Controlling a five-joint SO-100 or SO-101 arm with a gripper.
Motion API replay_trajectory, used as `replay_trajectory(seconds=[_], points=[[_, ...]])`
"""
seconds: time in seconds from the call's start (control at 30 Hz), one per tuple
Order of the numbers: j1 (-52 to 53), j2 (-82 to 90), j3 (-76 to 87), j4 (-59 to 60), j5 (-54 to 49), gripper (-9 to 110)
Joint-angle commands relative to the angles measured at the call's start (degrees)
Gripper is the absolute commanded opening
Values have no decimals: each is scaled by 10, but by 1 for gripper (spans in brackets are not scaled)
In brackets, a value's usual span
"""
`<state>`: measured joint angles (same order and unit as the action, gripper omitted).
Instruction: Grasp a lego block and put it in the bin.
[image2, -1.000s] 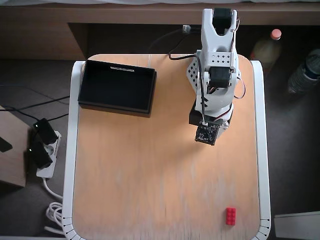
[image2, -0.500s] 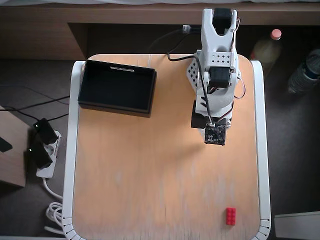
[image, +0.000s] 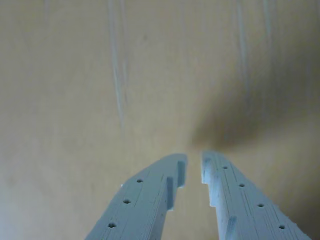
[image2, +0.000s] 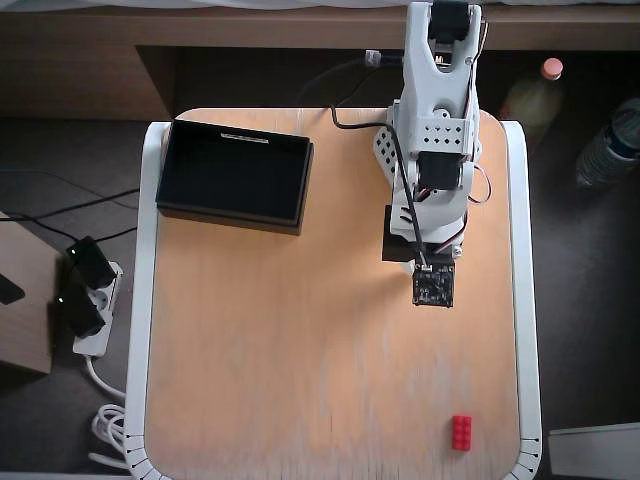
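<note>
While the lego block (image2: 461, 432) sits untouched near the table's (image2: 300, 380) bottom-right corner in the overhead view, the empty gripper (image: 194, 160), nearly closed, hangs well apart; bin (image2: 236, 173) empty.

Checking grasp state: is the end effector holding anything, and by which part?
Nothing held. The end effector has only bare table between its nearly closed fingers; the lego block lies alone near the table's lower-right corner in the overhead view.
</note>
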<state>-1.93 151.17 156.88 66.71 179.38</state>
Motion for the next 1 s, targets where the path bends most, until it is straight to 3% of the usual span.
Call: replay_trajectory(seconds=[0.0,0.53,0.97], points=[[-4,-83,-152,-11,-6,0],[-21,-405,-475,-11,-57,0],[-62,-565,-667,-11,-113,1]])
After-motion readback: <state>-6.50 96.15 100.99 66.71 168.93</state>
